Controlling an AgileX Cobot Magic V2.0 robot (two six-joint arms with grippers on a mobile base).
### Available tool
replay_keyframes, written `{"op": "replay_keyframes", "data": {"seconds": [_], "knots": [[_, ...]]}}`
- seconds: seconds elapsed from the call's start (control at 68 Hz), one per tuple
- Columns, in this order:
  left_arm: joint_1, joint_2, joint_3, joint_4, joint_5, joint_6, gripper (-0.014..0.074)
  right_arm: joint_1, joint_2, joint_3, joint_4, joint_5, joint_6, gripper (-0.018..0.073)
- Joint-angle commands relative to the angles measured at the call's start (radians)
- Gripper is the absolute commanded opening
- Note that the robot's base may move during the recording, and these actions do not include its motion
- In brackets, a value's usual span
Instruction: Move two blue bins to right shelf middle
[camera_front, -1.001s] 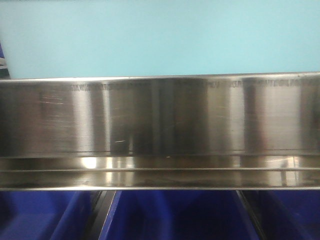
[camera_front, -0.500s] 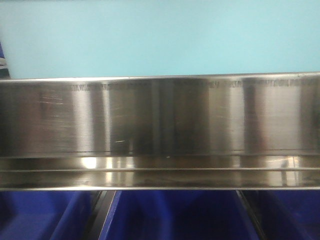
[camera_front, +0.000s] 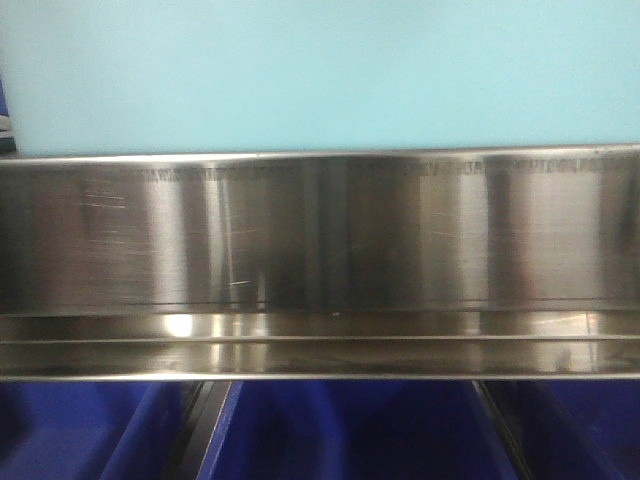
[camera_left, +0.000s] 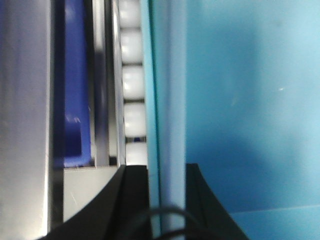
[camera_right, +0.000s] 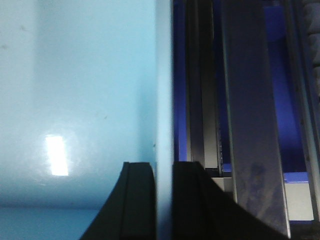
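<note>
Task midway, by my judgement: pale bin in my grip at shelf, showing just above steel rail, dark blue bins below. Seating unconfirmed; second pale bin not visible. Left pincer clamps bin wall, finger each side, white rollers beside. Right pincer clamps another wall likewise.

Clamping bin wall with left gripper: black fingers set one on each face, touching it, tips pointing up frame, cable looped at base. Gripping likewise with right gripper: fingers straddling thin wall, pressed against both faces, tips level, pointing up frame.
</note>
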Motion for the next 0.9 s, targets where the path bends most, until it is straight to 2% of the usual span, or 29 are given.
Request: {"op": "replay_keyframes", "data": {"seconds": [0.0, 0.206, 0.471, 0.883], "knots": [[-0.016, -0.021, -0.052, 0.092, -0.017, -0.011, -0.0111, 0.002, -0.011, -0.021, -0.063, -0.036, 0.008, -0.0167], [-0.022, -0.021, -0.104, 0.148, -0.024, -0.013, -0.0111, 0.006, -0.011, -0.089, -0.124, -0.050, 0.008, -0.0167], [-0.022, -0.021, -0.173, 0.176, -0.142, -0.013, -0.0111, 0.006, -0.011, -0.177, -0.198, -0.091, 0.008, -0.0167], [-0.022, -0.021, -0.255, 0.308, -0.256, -0.008, -0.0111, 0.006, -0.011, -0.265, -0.308, -0.200, -0.018, -0.0167]]}}
